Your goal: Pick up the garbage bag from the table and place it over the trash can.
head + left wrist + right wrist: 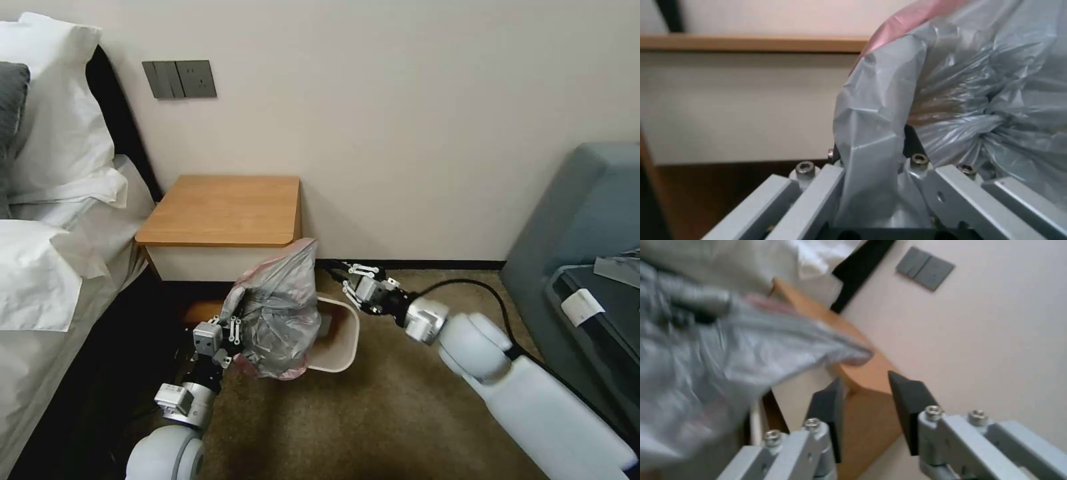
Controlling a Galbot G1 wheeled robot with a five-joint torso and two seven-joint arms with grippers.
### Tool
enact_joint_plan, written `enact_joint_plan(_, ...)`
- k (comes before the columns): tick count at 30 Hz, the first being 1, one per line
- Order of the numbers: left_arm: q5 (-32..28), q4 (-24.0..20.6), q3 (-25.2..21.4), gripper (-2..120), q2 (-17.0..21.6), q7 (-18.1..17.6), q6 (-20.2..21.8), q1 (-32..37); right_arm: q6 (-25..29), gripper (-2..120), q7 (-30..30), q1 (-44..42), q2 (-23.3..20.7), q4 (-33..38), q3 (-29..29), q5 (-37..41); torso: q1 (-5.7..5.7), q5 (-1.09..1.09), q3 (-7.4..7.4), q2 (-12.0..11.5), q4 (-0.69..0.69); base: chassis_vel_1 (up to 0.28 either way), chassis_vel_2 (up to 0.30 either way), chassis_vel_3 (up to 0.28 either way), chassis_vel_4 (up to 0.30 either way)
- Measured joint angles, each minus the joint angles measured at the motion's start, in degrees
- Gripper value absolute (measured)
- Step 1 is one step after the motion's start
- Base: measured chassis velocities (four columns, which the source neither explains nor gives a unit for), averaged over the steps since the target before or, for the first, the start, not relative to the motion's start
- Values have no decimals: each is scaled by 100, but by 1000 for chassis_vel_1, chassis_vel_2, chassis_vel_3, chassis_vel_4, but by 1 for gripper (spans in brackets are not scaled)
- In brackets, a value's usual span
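Garbage bag (283,310) in left end effector (235,331), draped over trash can (339,347).

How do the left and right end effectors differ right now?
The left end effector is shut on the bag, beside the bin; the right end effector is open and holds nothing. The left reaches in from the near side, the right from the right of the bin. Both sit low by the table.

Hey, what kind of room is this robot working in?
Most likely a bedroom, perhaps a hotel room: a bed with white pillows and sheets, a small orange-brown wooden nightstand beside it, and brown carpet under a grey-blue upholstered chair.
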Motion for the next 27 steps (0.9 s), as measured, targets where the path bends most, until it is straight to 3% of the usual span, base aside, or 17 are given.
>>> enact_joint_plan(2,-206,-1,-2,3,-55,-130,103,-6,-425,39,471,-280,-14,444,11,715,0,-2,0,0,3,0,0,0,0)
enact_joint_plan(3,-206,-1,-2,3,-55,-130,103,-6,-425,39,471,-280,-14,444,11,715,0,-2,0,0,3,0,0,0,0)
enact_joint_plan(6,-563,-29,5,3,-90,-207,198,-41,-1413,55,1506,-713,69,1240,-107,2375,0,-1,0,0,4,0,0,0,0)
enact_joint_plan(8,-595,-33,7,3,-91,-209,201,-43,-1555,58,1658,-760,86,1334,-136,2593,0,-1,0,0,3,0,0,0,0)
enact_joint_plan(10,-762,-53,17,3,-104,-209,205,-56,-2396,70,2615,-974,226,1767,-347,4027,0,-2,1,0,3,0,0,0,0)
enact_joint_plan(14,-908,-81,32,3,-126,-173,195,-66,-2884,83,3463,-957,366,1903,-634,5069,0,-3,2,0,3,0,0,0,0)
enact_joint_plan(18,-1014,-129,37,3,-168,-99,145,-84,-3056,97,3670,-877,504,1791,-927,5428,0,-2,2,0,4,0,0,0,0)
enact_joint_plan(27,-1132,-215,51,3,-174,26,95,-85,-3297,100,3755,-700,776,1316,-1213,5467,0,-2,2,-1,4,0,0,0,0)
